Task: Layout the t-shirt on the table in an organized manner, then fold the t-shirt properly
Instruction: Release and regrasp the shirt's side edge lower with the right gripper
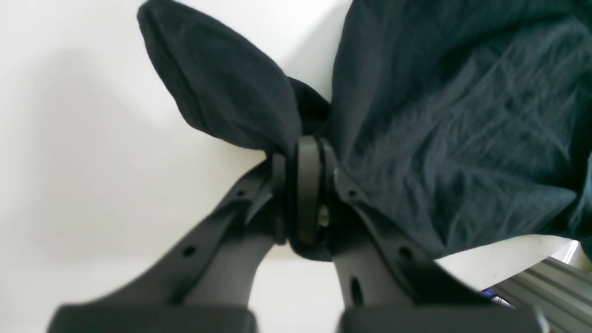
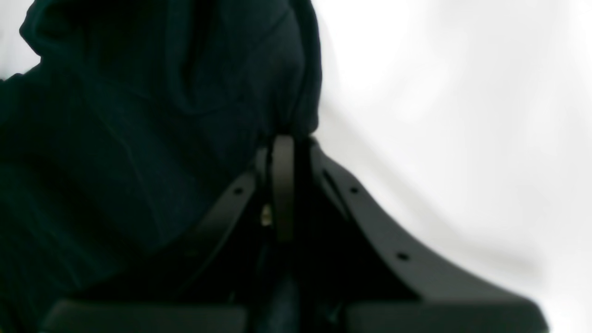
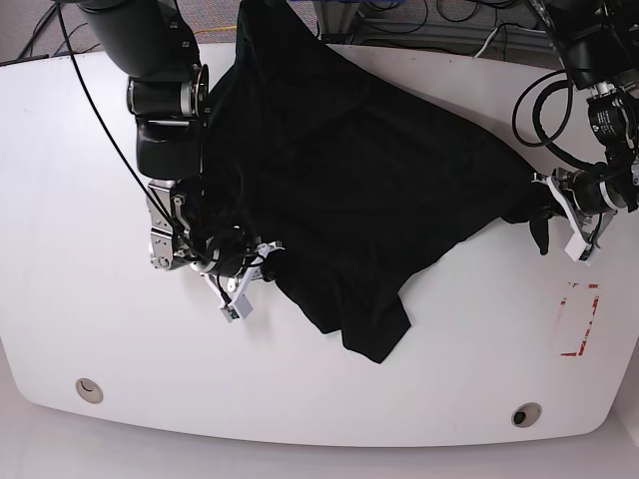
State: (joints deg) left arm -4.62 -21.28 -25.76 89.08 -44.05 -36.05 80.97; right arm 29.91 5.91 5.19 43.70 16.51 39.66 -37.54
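The t-shirt lies rumpled across the upper middle of the table in the base view, one corner trailing toward lower centre — the laying-out step, not folding. The right gripper, centre left, is clamped on a fabric edge; the left gripper, at right, pinches another. The next move probably calls for opening the right gripper.

The glossy white table carries the crumpled black t-shirt and red tape outline.
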